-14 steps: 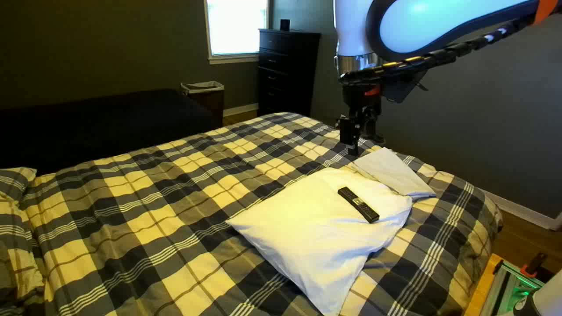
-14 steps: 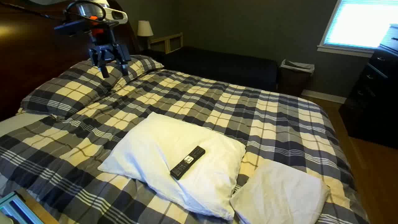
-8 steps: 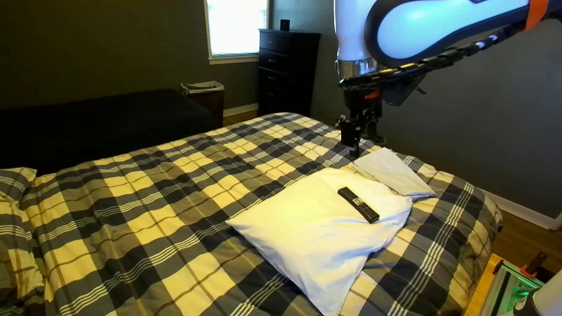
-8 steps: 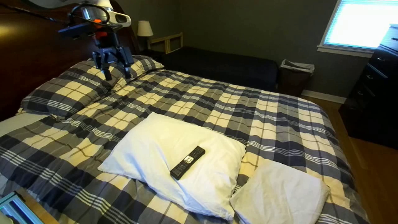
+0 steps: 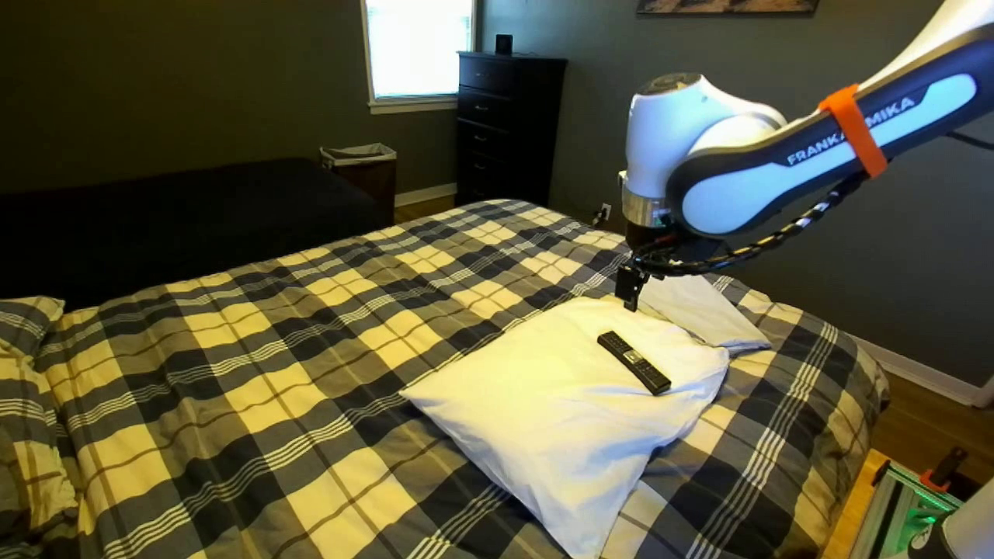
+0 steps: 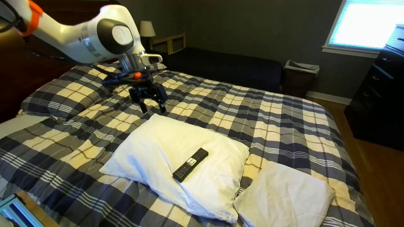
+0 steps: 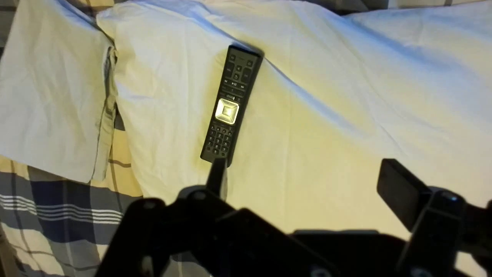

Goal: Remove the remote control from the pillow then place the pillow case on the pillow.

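Note:
The black remote control lies on top of the plump white pillow in both exterior views, on the half toward the pillow case. The folded off-white pillow case lies flat on the bed, against one end of the pillow. My gripper is open and empty, above the bed near the pillow's far edge. In the wrist view the gripper's fingers are wide apart over the pillow. The left finger overlaps the near end of the remote control in the picture. The pillow case is at the left.
The plaid bedspread covers the bed under everything. Plaid pillows lie at the headboard. A dark dresser and a bin stand beyond the bed. A metal-framed stand is at the bed's near edge.
My gripper has come down and toward the pillow, from higher above the bed to near the pillow's edge. The fingers stay open. The remote control, pillow and pillow case have not moved.

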Tool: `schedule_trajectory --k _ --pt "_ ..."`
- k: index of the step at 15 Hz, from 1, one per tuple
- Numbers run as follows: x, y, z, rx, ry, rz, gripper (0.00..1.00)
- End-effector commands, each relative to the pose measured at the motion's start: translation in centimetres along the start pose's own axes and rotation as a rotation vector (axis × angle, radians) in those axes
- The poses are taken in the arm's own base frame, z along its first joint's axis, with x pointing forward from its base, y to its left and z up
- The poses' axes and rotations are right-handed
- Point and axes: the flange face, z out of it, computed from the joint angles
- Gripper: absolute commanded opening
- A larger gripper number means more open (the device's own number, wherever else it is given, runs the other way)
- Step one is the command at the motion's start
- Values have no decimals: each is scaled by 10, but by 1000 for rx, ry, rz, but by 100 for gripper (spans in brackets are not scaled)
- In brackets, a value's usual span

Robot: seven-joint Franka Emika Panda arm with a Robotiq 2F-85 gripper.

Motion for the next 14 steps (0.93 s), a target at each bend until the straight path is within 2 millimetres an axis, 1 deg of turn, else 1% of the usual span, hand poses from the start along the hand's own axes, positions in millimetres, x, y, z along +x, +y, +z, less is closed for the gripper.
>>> schedule_trajectory --k 1,3,6,9,12,14 --pt "-7 20 68 72 40 87 100" --pt "-9 38 104 110 39 147 100" --pt "-7 65 153 158 19 213 100" --pt "-7 81 200 208 -28 272 100" --pt "-5 90 231 256 -45 323 100" --pt "0 94 244 263 -43 345 100"
